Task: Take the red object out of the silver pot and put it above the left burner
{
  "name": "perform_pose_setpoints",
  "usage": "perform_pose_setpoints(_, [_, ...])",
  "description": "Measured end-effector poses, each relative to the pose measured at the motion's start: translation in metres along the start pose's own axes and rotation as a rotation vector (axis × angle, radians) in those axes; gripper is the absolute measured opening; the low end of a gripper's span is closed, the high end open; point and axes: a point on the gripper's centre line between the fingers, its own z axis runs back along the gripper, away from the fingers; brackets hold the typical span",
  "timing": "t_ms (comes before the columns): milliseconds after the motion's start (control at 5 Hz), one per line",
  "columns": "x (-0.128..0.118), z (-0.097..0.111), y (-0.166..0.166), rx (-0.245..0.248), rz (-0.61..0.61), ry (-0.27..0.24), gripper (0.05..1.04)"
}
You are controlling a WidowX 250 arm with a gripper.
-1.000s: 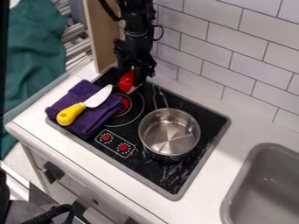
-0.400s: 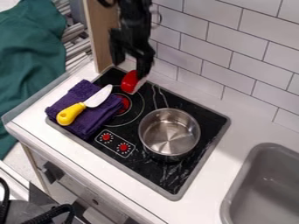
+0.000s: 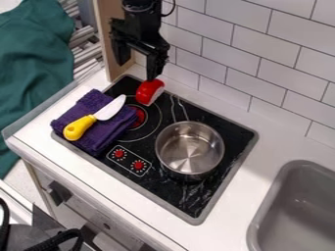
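The gripper [image 3: 137, 68] is open and hangs over the back left of the stove, its two fingers spread wide. Just below its right finger, a red object [image 3: 150, 91] with a pale side rests on the black stovetop, behind the left burner [image 3: 135, 117]. The right fingertip is at the object's top edge; whether they touch I cannot tell. The silver pot [image 3: 190, 148] stands on the right part of the stove with nothing inside it.
A purple cloth [image 3: 103, 128] covers the stove's left edge, and a knife with a yellow handle [image 3: 79, 127] lies on it. The tiled wall [image 3: 216, 54] rises behind the stove. A grey sink [image 3: 294, 215] is at the lower right.
The gripper has risen and its fingers have opened, letting go of the red object. The red object sits slightly to the right of where it was a second ago.
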Motion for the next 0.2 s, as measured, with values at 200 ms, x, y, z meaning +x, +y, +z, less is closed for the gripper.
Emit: perform_pose_setpoints(200, [-0.0153,-0.0028,-0.0052,-0.011,0.030,0.029,1.010])
